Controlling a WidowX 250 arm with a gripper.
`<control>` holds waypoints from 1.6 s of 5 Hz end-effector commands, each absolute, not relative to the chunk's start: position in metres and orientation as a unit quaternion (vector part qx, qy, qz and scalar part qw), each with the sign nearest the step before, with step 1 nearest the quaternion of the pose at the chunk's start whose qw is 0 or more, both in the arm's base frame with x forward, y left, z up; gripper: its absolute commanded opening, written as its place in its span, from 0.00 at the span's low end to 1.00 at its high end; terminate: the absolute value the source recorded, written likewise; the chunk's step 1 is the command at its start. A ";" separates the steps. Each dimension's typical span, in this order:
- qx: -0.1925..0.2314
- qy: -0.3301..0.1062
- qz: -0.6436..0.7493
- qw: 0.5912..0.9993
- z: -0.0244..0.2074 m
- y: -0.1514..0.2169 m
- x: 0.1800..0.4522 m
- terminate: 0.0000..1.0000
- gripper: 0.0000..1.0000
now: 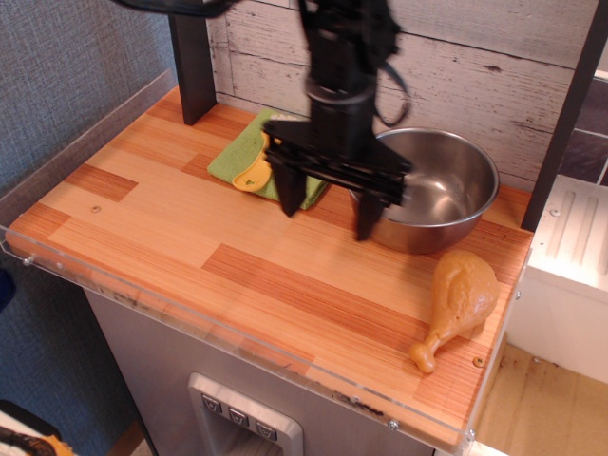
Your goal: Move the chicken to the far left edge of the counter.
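The chicken (459, 303), a golden-tan toy drumstick, lies at the right end of the wooden counter (171, 223), fat end towards the bowl and bone knob towards the front edge. My black gripper (328, 213) hangs open and empty above the middle of the counter, in front of the steel bowl's left side. Its fingers point down, spread wide. It is well to the left of the chicken and apart from it.
A steel bowl (446, 185) stands at the back right, just behind the chicken. A green cloth (239, 152) with a yellow brush (254, 175) on it lies at the back, partly hidden by my gripper. A dark post (193, 62) stands at the back left. A clear rim (190, 318) edges the counter.
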State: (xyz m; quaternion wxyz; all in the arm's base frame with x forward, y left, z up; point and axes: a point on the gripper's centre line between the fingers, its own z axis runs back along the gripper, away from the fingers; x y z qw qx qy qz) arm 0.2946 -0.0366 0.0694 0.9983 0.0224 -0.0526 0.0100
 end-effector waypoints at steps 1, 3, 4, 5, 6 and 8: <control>-0.003 -0.076 -0.025 0.997 0.063 -0.091 0.295 0.00 1.00; -0.005 -0.063 -0.111 0.992 0.044 -0.100 0.284 0.00 1.00; 0.000 -0.057 -0.136 0.989 0.033 -0.105 0.277 0.00 1.00; 0.018 -0.060 -0.149 0.987 0.017 -0.116 0.279 0.00 1.00; 0.021 -0.059 -0.160 0.985 0.007 -0.126 0.283 0.00 1.00; 0.002 -0.029 -0.176 0.984 -0.007 -0.128 0.287 0.00 0.00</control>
